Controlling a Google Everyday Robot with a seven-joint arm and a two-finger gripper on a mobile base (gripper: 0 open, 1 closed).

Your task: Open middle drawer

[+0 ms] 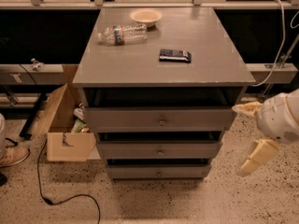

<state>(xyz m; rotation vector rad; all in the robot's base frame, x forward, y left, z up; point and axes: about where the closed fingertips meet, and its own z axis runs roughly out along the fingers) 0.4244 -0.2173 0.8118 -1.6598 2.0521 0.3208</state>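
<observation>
gripper open to the right of grey cabinet, middle drawer untouched

bare speckled floor (187,204) in front of and to the right of the grey wooden three-drawer cabinet (140,69). on the left the way is crowded: an open brown cardboard box (70,146) stands just beside the cabinet's left side, and a thin black cable (44,190) trails across the floor in front of it. a worn shoe (11,155) is at the far left edge.

the cream-coloured two-finger gripper (239,140) hangs at the right of the frame on its white rounded wrist (280,120), near the cabinet's front right corner and apart from it. its fingers (254,155) are spread wide, one at top-drawer height and one lower, with nothing between them.

the middle drawer (140,150), a flat grey front with a small round metal knob (160,152), sits between the taller top drawer (131,119) and the low bottom drawer (140,172). a dark gap shows above each front.

the box holds items too unclear to name. on the cabinet top lie a clear plastic bottle (122,33) on its side, a pale round bowl (146,16) and a dark flat packet (174,55).
</observation>
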